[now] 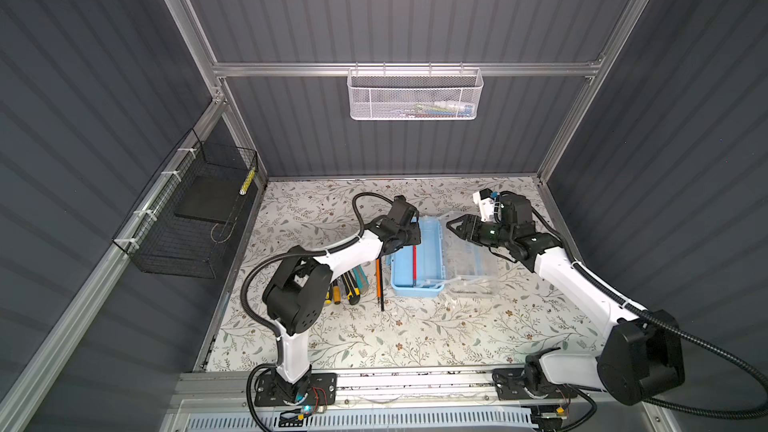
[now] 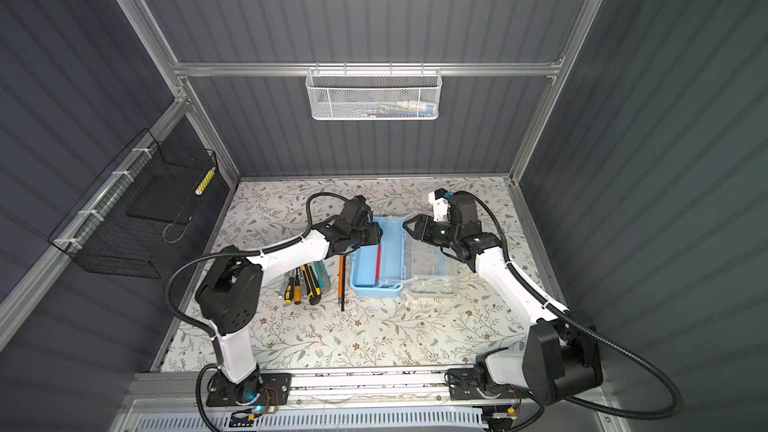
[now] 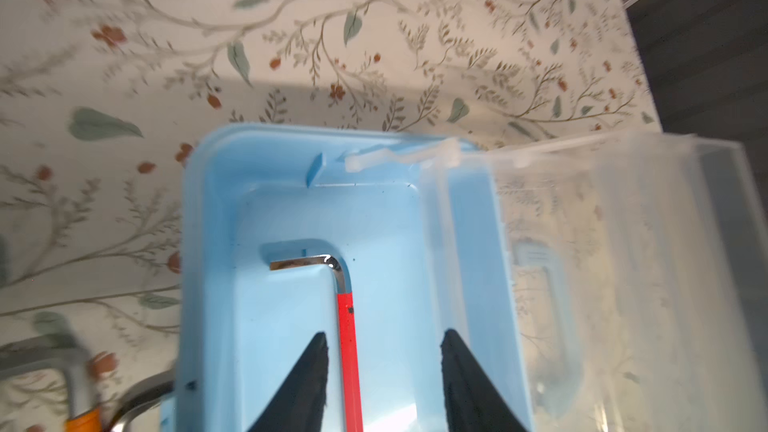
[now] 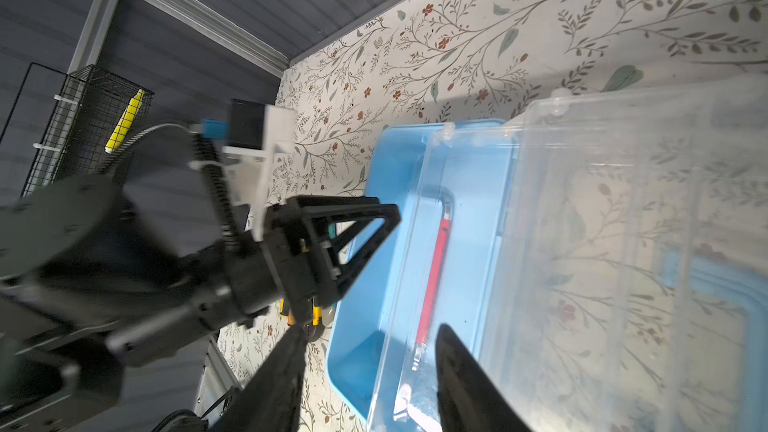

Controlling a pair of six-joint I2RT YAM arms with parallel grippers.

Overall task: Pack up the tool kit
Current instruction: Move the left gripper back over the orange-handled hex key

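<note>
Open light-blue box (image 1: 415, 290), red hex key (image 3: 348, 347) inside

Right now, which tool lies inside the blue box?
The red-sleeved hex key; the orange-shafted tool and the yellow-black tools lie outside the blue box, on the table.

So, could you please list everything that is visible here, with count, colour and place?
box: 1, light blue, open, mid-table
lid: 1, clear, swung open beside the box
hex key: 1, red sleeve, inside the box
thin tool: 1, orange-black, on the table beside the box
hand tools: about four, mostly yellow-black, partly hidden, beside the thin tool
white basket: 1, on the back rail, small items inside
black basket: 1, on the left wall, holds a yellow item and a dark pad
table: 1, floral cover
left gripper: open, over the hex key
right gripper: open, at the lid's edge
</note>
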